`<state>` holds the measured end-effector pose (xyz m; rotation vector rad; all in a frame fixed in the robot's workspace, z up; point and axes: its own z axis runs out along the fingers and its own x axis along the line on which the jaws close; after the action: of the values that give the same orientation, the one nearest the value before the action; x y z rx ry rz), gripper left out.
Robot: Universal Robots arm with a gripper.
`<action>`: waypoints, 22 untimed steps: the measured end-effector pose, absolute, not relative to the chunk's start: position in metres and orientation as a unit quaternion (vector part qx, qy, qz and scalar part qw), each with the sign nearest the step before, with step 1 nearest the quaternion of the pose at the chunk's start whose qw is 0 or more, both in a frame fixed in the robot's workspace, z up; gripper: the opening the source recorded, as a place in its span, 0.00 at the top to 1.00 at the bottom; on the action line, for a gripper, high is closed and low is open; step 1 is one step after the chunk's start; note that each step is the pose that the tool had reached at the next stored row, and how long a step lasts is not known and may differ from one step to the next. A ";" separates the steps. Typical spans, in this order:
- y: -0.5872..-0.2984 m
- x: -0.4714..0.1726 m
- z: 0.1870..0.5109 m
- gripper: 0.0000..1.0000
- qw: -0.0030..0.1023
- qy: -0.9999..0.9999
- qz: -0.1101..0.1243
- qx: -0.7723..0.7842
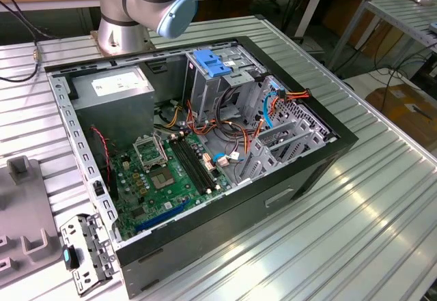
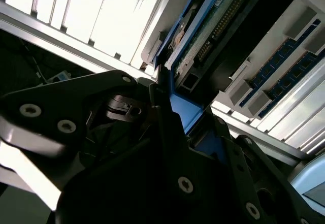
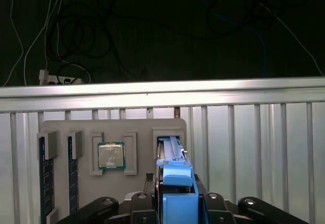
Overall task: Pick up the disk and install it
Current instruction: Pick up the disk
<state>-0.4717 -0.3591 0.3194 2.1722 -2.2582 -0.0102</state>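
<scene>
- Here, in the first wrist view the gripper [image 3: 179, 203] sits over a grey tray [image 3: 137, 132] that lies on the ribbed metal counter [image 3: 254, 142].
- The disk [image 3: 175, 176] is held on edge above a slot of that tray, its blue rail uppermost.
- The gripper's jaws sit on either side of the blue rail with no gap showing, clamped on the disk.
- In the second wrist view the gripper [image 2: 185, 115] meets the disk [image 2: 203, 41] edge-on, and the circuit-board face shows.
- A processor chip [image 3: 111, 156] lies in a neighbouring recess of the tray, and memory sticks [image 3: 44, 178] stand in slots further along.
- In the exterior view the open computer case [image 1: 205, 144] lies on the counter beside the arm's base [image 1: 116, 28].
</scene>
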 end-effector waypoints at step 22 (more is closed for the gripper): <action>-0.359 -0.472 0.350 0.63 0.005 -0.721 -0.003 0.693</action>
<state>-0.4717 -0.3591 0.3499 2.1715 -2.2574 -0.0082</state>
